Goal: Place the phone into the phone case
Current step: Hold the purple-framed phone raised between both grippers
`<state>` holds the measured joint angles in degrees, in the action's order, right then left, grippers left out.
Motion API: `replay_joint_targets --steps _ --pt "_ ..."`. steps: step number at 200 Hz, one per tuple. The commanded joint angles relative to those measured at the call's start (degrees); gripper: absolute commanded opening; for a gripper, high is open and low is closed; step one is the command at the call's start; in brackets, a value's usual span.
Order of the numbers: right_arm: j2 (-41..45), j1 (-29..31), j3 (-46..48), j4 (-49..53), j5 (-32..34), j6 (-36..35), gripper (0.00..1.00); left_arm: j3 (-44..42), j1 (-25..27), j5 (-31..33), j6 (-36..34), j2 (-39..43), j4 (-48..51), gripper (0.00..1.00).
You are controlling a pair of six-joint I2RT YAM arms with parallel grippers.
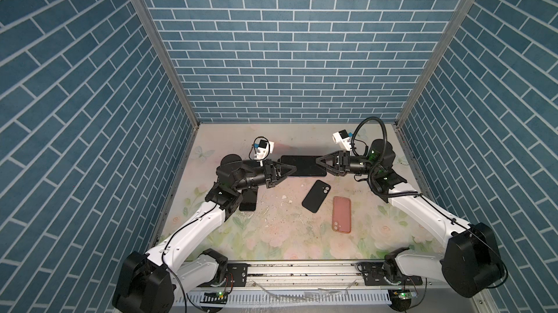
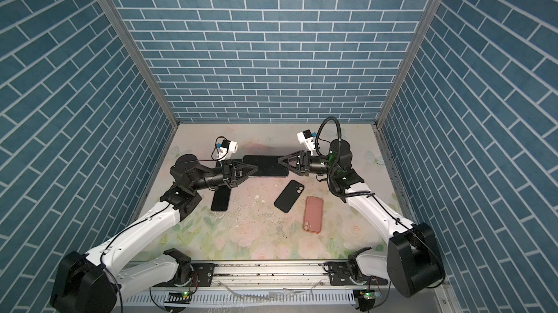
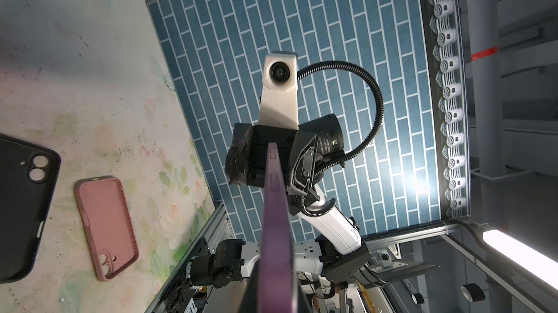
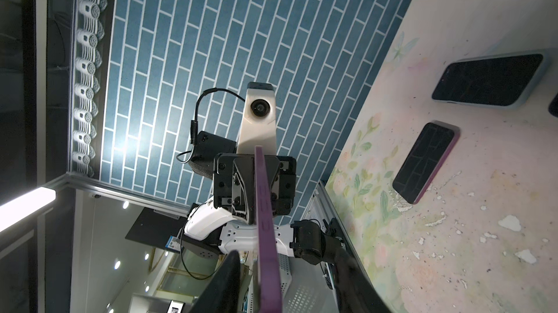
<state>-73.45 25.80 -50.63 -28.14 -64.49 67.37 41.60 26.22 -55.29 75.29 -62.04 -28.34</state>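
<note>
Both top views: phone (image 1: pixel 304 166) black-faced between left gripper (image 1: pixel 294 169) and right gripper (image 1: pixel 317 161). Wrist views add its purple edge: left clamped on it, right's jaws apart.

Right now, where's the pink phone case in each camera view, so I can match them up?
In a top view: pink phone case, right of centre, beside the black case.
In a top view: same spot.
Left wrist: lying beside the black case.
Right wrist: not in it.
Shared landmark: held phone, in all four.
</note>
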Motion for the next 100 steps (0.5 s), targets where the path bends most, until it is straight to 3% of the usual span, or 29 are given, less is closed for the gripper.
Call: replay_joint_targets --steps 1,60,100 --pt "-1.6 0.0 -3.4 0.8 -5.5 -3.6 0.48 2.4 0.3 -3.2 -1.7 1.1 -0.1 0.00" --pt "-7.1 1.2 -1.8 -24.9 -8.3 16.2 0.31 3.0 0.6 -2.1 -2.0 -0.5 0.8 0.00" --pt "-8.5 2.9 -2.1 -27.3 -8.9 18.1 0.24 3.4 1.0 -1.6 -2.5 -1.9 1.2 0.00"
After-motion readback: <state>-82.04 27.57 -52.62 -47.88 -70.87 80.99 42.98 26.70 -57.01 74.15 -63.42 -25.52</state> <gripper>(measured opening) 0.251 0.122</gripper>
